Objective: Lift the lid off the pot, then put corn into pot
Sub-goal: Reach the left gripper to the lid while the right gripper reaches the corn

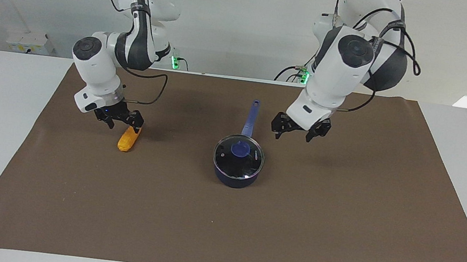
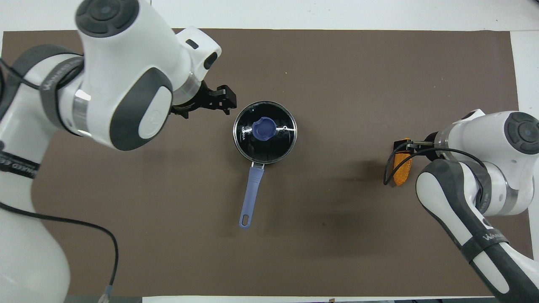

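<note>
Table: white table point(image 1: 8, 76) carrying a brown mat point(image 1: 222, 218); plain pale wall at the robots' end.
Lid: lid point(image 1: 239, 151) seated flat on the pot, blue knob at its centre; not yet lifted.
Pot: pot point(image 1: 234, 179) near mid-mat, its long handle point(image 1: 250, 117) pointing toward the robots, which leaves the knob free for a grasp from above.
Corn: corn point(image 1: 128, 139) lying on the mat toward the right arm's end of the table, well apart from the pot.
Left claw: left claw point(image 1: 300, 131) hovers beside the lid, fingers spread, holding nothing; apparently staged to take the knob first.
Right claw: right claw point(image 1: 121, 121) sits low at the corn's robot-side end, fingers parted about it; it does not grip the cob.
Step in hand: judged to be lid removal, with the corn pickup prepared in parallel.
</note>
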